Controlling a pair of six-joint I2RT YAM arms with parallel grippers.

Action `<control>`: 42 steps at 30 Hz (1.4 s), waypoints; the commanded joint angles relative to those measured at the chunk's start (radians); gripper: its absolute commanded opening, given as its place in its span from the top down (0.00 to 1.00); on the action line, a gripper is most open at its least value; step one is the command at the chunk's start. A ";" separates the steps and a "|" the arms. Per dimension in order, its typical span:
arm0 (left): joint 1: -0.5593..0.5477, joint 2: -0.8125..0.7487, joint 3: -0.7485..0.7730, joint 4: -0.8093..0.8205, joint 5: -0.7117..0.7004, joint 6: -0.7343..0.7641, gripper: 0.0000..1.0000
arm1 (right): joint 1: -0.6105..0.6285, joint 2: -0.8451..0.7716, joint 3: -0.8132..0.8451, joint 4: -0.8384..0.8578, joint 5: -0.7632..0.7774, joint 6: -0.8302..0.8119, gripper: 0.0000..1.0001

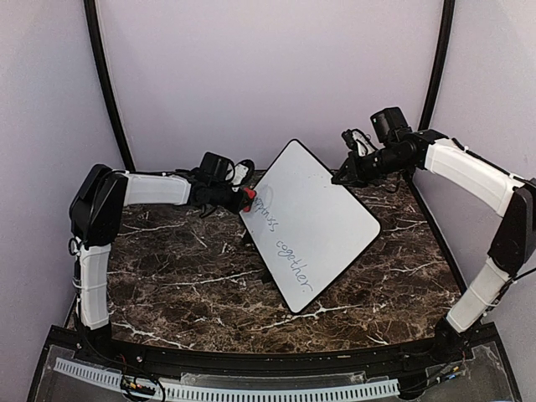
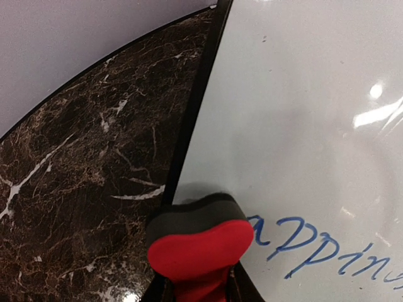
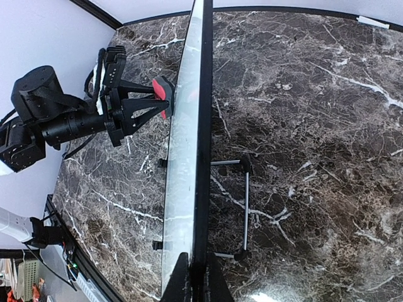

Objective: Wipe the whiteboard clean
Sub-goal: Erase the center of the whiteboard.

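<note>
The whiteboard [image 1: 314, 219] stands tilted on a wire stand in the middle of the marble table, with blue handwriting along its lower left side. In the left wrist view the whiteboard [image 2: 302, 126] fills the right half, and the writing starts just right of the eraser. My left gripper [image 1: 241, 198] is shut on the red eraser [image 2: 200, 251], whose dark felt face presses the board near its left edge. My right gripper [image 1: 343, 176] is shut on the board's upper right edge. From the right wrist the whiteboard [image 3: 189, 145] shows edge-on, with the eraser [image 3: 160, 90] against its left face.
The wire stand [image 3: 244, 207] props the board from behind on the dark marble table [image 1: 184, 276]. A curved black rail and pale walls enclose the back and sides. A black frame with a white slotted strip [image 1: 251, 389] runs along the near edge.
</note>
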 commanded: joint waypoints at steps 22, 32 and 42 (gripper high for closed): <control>-0.048 0.039 0.055 -0.089 -0.005 0.081 1.00 | 0.043 -0.003 -0.032 0.017 -0.102 -0.123 1.00; -0.095 0.015 0.077 -0.110 0.051 0.092 1.00 | 0.045 -0.007 -0.033 0.016 -0.096 -0.123 1.00; -0.101 0.021 0.070 -0.106 -0.075 0.095 1.00 | 0.044 -0.013 -0.037 0.013 -0.092 -0.123 1.00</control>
